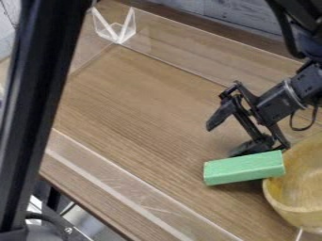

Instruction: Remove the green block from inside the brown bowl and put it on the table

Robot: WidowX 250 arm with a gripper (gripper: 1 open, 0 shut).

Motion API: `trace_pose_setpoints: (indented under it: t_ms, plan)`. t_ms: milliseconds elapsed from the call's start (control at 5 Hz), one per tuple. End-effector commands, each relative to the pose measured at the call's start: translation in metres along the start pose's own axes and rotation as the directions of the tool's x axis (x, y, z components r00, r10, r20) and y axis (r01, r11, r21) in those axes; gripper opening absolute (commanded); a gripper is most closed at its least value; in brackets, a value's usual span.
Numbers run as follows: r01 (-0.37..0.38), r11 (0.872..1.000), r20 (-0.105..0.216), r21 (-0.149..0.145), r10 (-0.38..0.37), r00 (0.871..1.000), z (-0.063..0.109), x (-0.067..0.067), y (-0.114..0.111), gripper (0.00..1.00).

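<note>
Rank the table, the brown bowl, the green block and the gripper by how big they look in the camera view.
1. table
2. brown bowl, partly cut off
3. gripper and green block look alike

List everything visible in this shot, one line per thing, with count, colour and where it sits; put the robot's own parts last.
green block: one, light green, tilted, its right end resting on the bowl's left rim, below the gripper.
brown bowl: one, pale tan, at the lower right corner, cut off by the frame edge.
table: one, brown wood grain, filling most of the view.
clear walls: low transparent panels along the table's edges, with a corner at the top left.
dark pole: one, black, slanting down the left foreground, close to the camera.
gripper: one, black, open, above the block and holding nothing.
</note>
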State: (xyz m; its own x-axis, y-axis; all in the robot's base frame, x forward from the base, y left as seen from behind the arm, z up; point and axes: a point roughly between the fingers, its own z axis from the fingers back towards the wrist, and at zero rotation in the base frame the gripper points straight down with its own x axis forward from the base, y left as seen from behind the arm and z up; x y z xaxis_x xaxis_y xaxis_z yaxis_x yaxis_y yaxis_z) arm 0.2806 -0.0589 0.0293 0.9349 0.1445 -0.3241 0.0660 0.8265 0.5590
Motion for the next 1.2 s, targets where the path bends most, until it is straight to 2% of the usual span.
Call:
trace_pose_setpoints:
  t_ms: [0,200,400,600,1000]
  plan:
    - [-0.002,1.0,0.011,-0.028,0.002,1.0,0.008,0.004,-0.005,0.0]
    - [0.015,0.999,-0.019,-0.034,-0.016,1.0,0.009,0.004,-0.012,1.0]
    - [0.016,0.999,-0.027,-0.042,-0.017,0.999,0.01,0.01,-0.011,1.0]
    - [0.013,0.999,-0.034,-0.049,-0.015,0.999,0.011,0.015,-0.008,0.0]
    - [-0.004,0.999,-0.097,-0.033,0.001,0.995,0.034,0.005,0.01,0.0]
